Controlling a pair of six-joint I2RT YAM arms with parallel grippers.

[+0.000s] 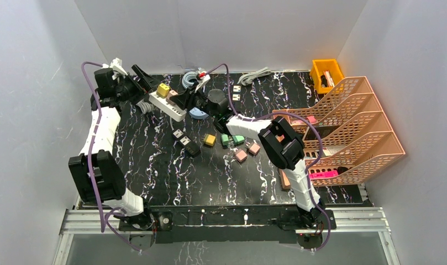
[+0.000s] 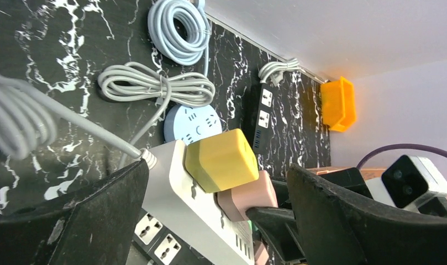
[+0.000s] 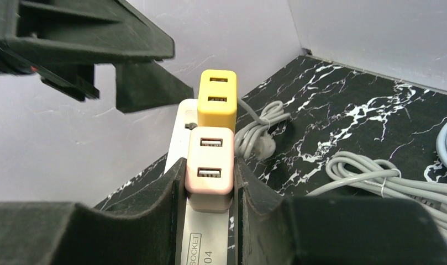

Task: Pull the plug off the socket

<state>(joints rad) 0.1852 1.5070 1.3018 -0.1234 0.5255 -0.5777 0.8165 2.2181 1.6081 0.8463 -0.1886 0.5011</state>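
Clamping pink plug (image 3: 210, 165) in right gripper (image 3: 210, 174), on strip (image 3: 181, 130) labelled "SOCKET" beneath, legible solely from right wrist; left gripper (image 2: 216, 168) splayed wide.

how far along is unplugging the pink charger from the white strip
Done: the right gripper is shut on the sides of the pink USB charger. In hand: the left gripper hangs open astride the white power strip by the yellow USB charger, not yet bracing it. Left: the pull itself; the pink charger is still plugged into the strip, and the yellow one is plugged in too.
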